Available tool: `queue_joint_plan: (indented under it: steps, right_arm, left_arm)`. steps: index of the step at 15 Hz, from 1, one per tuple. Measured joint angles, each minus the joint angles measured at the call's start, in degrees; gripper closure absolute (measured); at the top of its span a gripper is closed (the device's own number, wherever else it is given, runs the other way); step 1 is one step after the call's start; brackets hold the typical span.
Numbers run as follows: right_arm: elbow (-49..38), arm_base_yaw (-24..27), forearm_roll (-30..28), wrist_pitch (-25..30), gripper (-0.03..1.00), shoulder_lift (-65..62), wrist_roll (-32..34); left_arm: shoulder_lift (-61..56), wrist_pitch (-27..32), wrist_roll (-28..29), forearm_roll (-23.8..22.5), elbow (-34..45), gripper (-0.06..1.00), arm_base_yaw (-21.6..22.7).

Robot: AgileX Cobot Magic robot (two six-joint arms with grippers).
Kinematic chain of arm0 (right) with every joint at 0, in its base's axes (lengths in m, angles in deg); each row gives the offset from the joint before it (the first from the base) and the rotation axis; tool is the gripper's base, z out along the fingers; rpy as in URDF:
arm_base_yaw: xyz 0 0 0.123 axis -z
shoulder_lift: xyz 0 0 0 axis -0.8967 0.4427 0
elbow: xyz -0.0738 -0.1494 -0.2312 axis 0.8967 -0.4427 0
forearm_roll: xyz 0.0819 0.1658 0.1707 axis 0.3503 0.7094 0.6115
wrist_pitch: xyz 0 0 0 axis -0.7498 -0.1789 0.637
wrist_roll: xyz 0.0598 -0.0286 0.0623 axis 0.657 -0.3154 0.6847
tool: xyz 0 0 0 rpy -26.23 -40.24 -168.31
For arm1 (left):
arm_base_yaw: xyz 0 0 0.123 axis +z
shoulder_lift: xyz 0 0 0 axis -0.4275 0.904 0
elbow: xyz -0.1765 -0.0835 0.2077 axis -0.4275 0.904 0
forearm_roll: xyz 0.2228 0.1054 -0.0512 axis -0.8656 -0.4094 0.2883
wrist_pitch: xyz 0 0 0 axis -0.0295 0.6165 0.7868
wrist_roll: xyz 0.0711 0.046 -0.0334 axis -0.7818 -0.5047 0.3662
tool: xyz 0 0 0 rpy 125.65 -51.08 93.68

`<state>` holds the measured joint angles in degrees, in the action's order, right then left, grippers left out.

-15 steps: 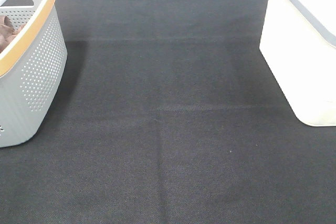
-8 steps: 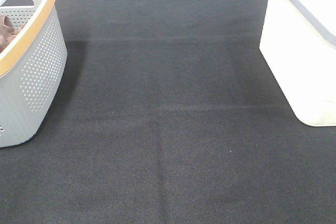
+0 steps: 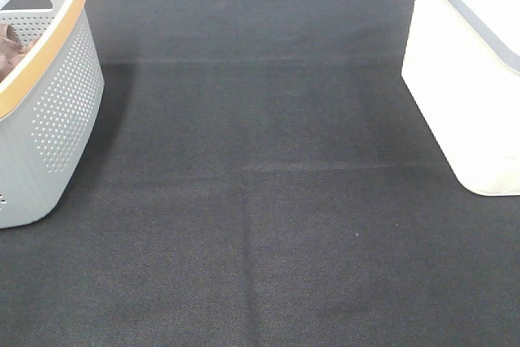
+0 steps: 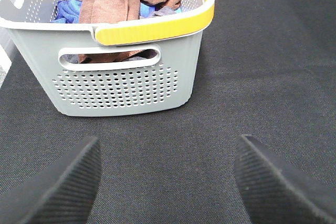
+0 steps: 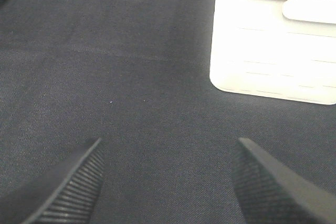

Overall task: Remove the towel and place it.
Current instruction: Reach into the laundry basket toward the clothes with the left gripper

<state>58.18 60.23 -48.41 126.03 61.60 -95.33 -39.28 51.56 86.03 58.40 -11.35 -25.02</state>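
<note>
Nothing moved since earlier frames: towel [image 4: 113, 3] lies in basket [image 4: 126, 85], untouched. left hand [image 4: 167, 148] and right hand [image 5: 167, 148] both released, empty, over counter [image 3: 260, 201]. Removal and placing all remain.

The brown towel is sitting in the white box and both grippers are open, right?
No. The brown towel sits in the grey basket, not the white box; the left wrist view shows it there. The left gripper and right gripper are open, as you said.

The towel [image 4: 105, 6] lies in the basket [image 3: 61, 111], left on the mat [image 3: 260, 201]; a bin [image 3: 463, 103] stands right.
</note>
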Motion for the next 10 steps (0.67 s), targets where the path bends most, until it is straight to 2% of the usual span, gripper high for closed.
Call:
queue_joint_plan:
  steps: [7,8,10]
  right_arm:
    - [0.0,0.0,0.0,0.0,0.31,0.0,0.0]
    - [0.0,0.0,0.0,0.0,0.31,0.0,0.0]
    - [0.0,0.0,0.0,0.0,0.31,0.0,0.0]
  left_arm:
    - [0.0,-0.1,0.0,-0.4,-0.2,0.26,0.0]
    - [0.0,-2.0,0.0,-1.2,-0.6,0.26,0.0]
    - [0.7,-10.0,0.5,-4.0,-1.3,0.26,0.0]
